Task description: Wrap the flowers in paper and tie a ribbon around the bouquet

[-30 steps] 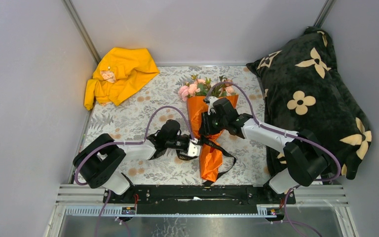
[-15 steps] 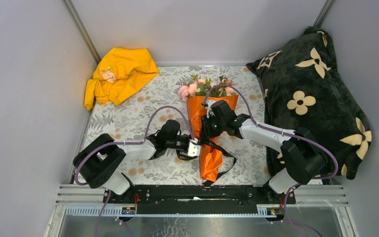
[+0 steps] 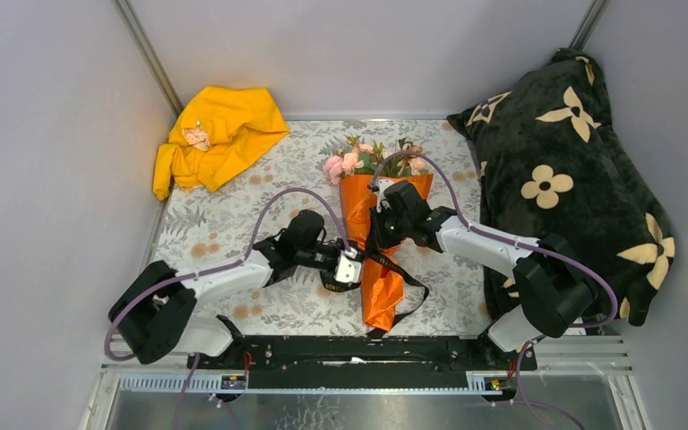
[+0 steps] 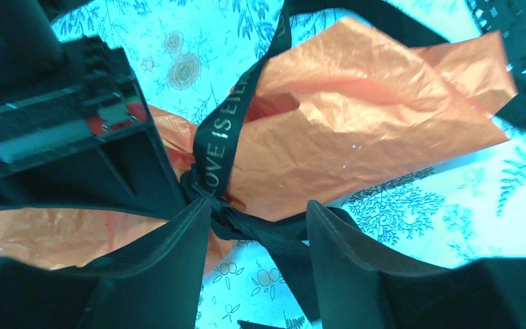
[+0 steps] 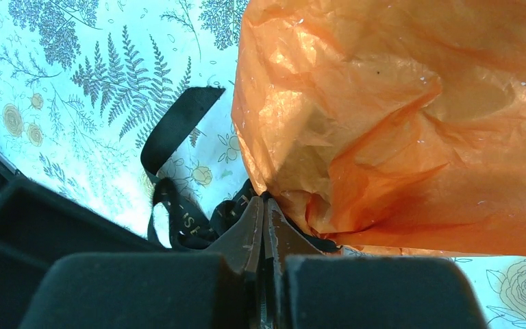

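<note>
The bouquet lies mid-table: pink flowers (image 3: 358, 161) stick out of an orange paper (image 3: 382, 300) cone. A black ribbon (image 3: 409, 279) with gold lettering circles the cone's waist and trails to the right. My left gripper (image 3: 363, 265) sits at the cone's left side, open. In the left wrist view the ribbon (image 4: 222, 137) crosses the paper (image 4: 356, 123), and a strand runs between the spread jaws of the left gripper (image 4: 259, 236). My right gripper (image 3: 375, 245) comes from the right. Its tips (image 5: 264, 205) are pressed together on the ribbon (image 5: 178, 219) at the paper's (image 5: 397, 116) edge.
A yellow cloth (image 3: 215, 134) is bunched at the back left corner. A big black pillow (image 3: 564, 170) with cream flower shapes fills the right side. Grey walls close in the floral tablecloth (image 3: 233, 215) on three sides.
The left gripper has opened and let go of the ribbon, and its elbow has swung out to the left. The right gripper has closed at the ribbon wrap.
</note>
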You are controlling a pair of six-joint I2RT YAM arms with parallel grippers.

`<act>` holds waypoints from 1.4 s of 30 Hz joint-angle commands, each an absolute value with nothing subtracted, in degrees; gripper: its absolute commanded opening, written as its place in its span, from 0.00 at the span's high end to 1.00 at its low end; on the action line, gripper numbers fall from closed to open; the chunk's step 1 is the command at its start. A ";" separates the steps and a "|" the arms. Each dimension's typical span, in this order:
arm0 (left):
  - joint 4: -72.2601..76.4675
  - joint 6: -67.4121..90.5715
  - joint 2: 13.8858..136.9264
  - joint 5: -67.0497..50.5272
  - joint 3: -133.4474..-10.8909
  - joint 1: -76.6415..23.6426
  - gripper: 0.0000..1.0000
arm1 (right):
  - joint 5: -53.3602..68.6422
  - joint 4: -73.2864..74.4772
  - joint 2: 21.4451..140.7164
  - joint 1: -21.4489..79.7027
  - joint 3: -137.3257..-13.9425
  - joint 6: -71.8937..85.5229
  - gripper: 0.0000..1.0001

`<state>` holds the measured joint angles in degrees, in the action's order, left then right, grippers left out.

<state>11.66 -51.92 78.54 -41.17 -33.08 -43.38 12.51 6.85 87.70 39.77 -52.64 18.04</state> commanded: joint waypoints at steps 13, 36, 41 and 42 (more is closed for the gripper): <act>-2.70 -39.93 79.73 -39.65 -39.00 -36.87 0.07 | 9.18 3.31 83.02 40.37 -51.63 20.59 1.00; -11.20 -69.99 80.00 -26.18 -36.70 -39.64 1.00 | 1.53 8.54 72.05 35.36 -45.49 24.89 1.00; -11.18 -73.92 80.59 -23.58 -33.82 -39.34 1.00 | 0.58 12.28 68.16 30.69 -39.20 28.81 1.00; -10.98 -74.42 80.74 -23.18 -33.30 -39.11 1.00 | 0.35 12.78 67.02 29.75 -38.00 29.45 1.00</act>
